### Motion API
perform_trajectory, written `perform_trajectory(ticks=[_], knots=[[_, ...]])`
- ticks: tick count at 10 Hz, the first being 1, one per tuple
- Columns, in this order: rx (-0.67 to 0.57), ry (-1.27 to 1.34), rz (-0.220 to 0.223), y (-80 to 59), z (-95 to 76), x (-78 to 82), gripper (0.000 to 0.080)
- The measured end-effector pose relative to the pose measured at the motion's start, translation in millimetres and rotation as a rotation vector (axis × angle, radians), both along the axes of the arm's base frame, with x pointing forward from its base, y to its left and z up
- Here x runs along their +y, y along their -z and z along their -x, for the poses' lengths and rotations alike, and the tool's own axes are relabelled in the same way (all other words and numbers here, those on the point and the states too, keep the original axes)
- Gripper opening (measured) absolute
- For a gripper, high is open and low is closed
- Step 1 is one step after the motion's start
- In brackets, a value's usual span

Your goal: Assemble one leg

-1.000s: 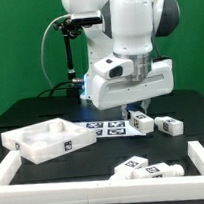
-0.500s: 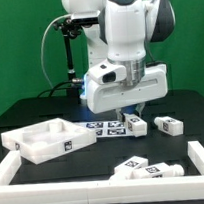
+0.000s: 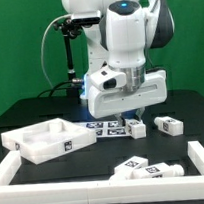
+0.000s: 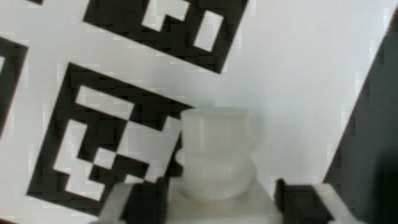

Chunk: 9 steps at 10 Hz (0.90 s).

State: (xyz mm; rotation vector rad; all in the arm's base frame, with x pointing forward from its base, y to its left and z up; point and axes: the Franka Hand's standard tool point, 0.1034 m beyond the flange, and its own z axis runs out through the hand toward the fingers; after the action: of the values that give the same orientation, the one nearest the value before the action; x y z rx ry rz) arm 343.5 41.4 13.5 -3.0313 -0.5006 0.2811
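Note:
A short white table leg (image 3: 138, 127) lies on its side at the exterior view's right end of the marker board (image 3: 105, 128). My gripper (image 3: 133, 116) is straight above it and shut on it. In the wrist view the leg (image 4: 217, 150) fills the gap between my two dark fingers, one finger (image 4: 150, 206) on each side, with my gripper (image 4: 228, 203) over the marker board's black tags (image 4: 107, 135). The white square tabletop (image 3: 48, 142) lies at the exterior view's left.
A second loose leg (image 3: 169, 126) lies to the exterior view's right of the held one. More legs (image 3: 146, 168) lie in a pile at the front. A white fence (image 3: 16, 176) rims the front and sides of the black table.
My arm has shifted toward the exterior view's left and slightly down, and the gripped leg has moved with it toward the marker board.

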Motion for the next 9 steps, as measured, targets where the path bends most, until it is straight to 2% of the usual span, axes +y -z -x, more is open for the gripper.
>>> perform_trajectory(ticks=[2,3,4,5,6,8,9], knots=[[0.0,0.0,0.0,0.2,0.1,-0.1,0.0294],[0.011,0.0,0.0,-1.0,0.5,-0.1,0.0477],[0.066,0.006,-0.006,-18.1,-6.3,-0.5,0.0604],[0.061,0.02,-0.01,-34.8,-25.7,-0.3,0.0604],[0.057,0.057,-0.006,-44.1,-42.1,3.6,0.064],[0.02,0.085,-0.005,-52.7,-68.3,8.8,0.0648],[0.022,0.086,-0.004,-51.6,-66.8,8.6,0.0648]])
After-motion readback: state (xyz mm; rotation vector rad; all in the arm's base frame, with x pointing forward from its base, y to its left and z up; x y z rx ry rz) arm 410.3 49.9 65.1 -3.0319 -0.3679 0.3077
